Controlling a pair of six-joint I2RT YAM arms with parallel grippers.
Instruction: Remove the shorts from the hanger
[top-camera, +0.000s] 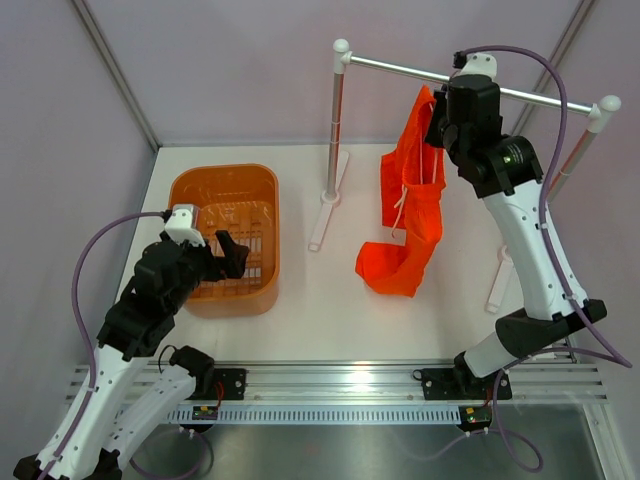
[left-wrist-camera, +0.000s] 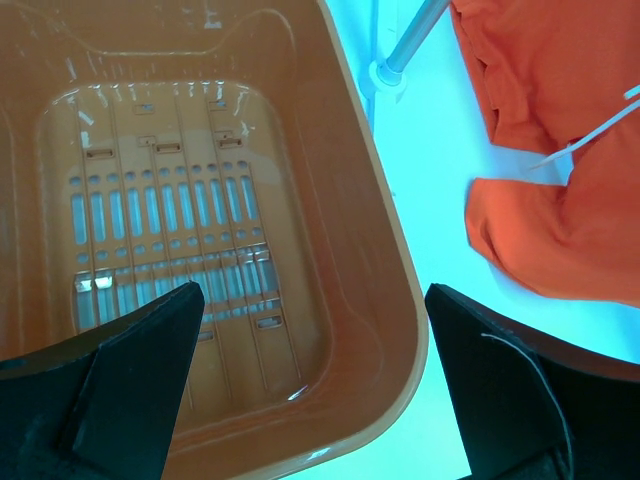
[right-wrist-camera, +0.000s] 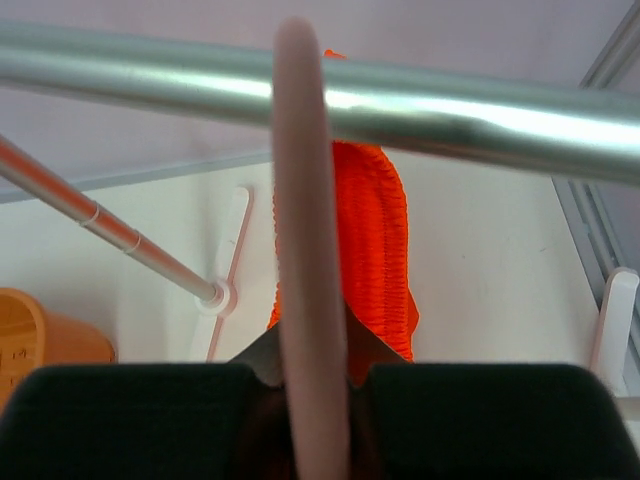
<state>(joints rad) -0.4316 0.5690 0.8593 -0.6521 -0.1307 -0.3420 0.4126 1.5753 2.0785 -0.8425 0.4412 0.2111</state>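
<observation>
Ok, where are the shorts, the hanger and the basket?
shorts (top-camera: 415, 205): top view, middle of the hanging orange-red cloth.
hanger (right-wrist-camera: 303, 300): right wrist view, its pale pink wire, mid-picture.
basket (top-camera: 225, 170): top view, its far rim.

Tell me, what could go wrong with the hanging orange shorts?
1. The right hand seems to pinch the thin hanger hooked over the rail. Lifting could snag the hook or let it slip.
2. The shorts trail onto the table, so they might drag or slide off unexpectedly.
3. The left hand is open over the basket, far from helping.
</observation>
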